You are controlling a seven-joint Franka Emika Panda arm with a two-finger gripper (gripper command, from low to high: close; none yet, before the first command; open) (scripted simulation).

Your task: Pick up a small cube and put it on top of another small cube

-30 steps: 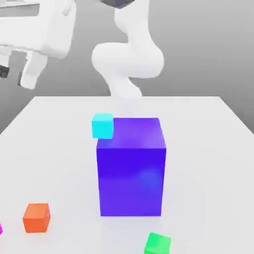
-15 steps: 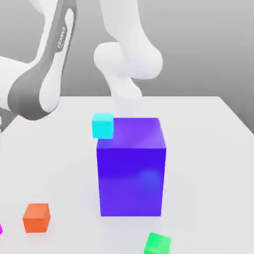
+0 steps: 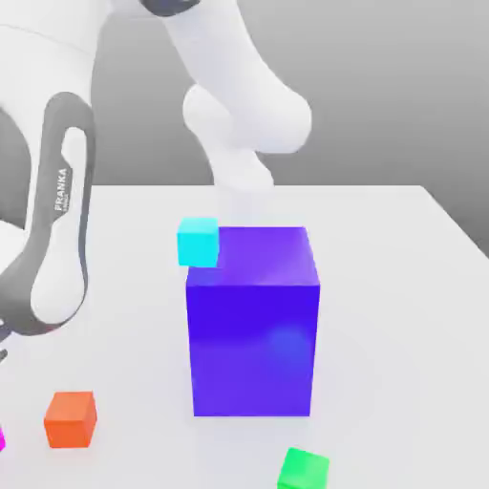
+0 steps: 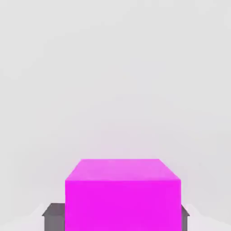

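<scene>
Bright even light, faint soft shadows, sharp.

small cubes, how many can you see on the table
4. Cyan cube on top of the big purple block, at its left edge; orange cube near the exterior view's left; green cube at the front edge; magenta cube between the pincer's fingers. More could hide behind the block.

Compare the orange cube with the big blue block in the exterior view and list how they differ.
Colour: the orange cube is orange, the blue block deep blue-violet.
Size: the orange cube is far smaller; the blue block towers over it.
Shape: the orange cube looks equal-sided, the blue block taller than wide.
Place: the orange cube sits near the exterior view's lower left, the blue block in the middle.
Both rest flat on the white table, untouched.
</scene>
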